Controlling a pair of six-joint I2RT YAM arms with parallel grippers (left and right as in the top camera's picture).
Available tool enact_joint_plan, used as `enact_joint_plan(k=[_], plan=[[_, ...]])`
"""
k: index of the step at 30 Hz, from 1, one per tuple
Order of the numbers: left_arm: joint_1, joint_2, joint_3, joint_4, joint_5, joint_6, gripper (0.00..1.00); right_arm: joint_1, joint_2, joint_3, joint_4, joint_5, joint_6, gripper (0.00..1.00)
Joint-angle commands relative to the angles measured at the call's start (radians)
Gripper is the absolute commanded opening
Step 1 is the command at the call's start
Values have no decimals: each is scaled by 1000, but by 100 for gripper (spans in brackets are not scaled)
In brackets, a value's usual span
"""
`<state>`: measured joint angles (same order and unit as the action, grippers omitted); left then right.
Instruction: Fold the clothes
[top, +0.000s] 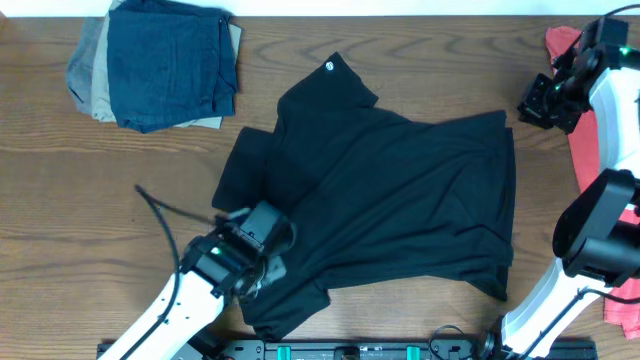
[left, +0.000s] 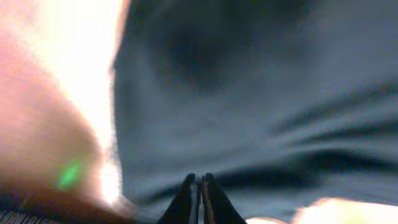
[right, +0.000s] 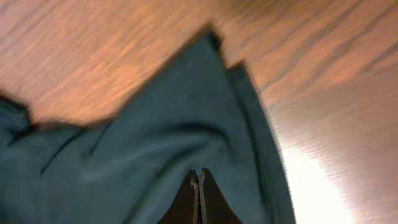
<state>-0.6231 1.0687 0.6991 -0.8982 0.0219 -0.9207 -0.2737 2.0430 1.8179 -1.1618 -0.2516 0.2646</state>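
Observation:
The clothes, a black T-shirt (top: 400, 190), lie spread across the middle of the table with a small white logo (top: 329, 67) at the top. My left gripper (top: 280, 250) is low over the shirt's lower left part. In the left wrist view it (left: 200, 177) is shut, its tips against blurred dark fabric (left: 261, 93); no fold shows between them. My right gripper (top: 528, 106) hovers just off the shirt's upper right corner. The right wrist view shows it (right: 199, 171) shut, above that corner of the shirt (right: 155, 137), holding nothing.
A stack of folded dark blue, tan and grey garments (top: 160, 60) sits at the back left. A red garment (top: 588, 150) lies along the right edge under the right arm. Bare wooden table (top: 80, 190) shows to the left of the shirt.

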Motion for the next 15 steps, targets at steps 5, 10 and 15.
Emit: enact_joint_plan(k=[5, 10, 15], plan=[[31, 90, 87, 253, -37, 294, 15, 87, -130, 19, -132, -63, -64, 1], [155, 306, 195, 323, -26, 418, 15, 156, -209, 14, -237, -58, -65, 1], [269, 560, 385, 321, -4, 589, 15, 233, -317, -83, -243, -27, -62, 1]])
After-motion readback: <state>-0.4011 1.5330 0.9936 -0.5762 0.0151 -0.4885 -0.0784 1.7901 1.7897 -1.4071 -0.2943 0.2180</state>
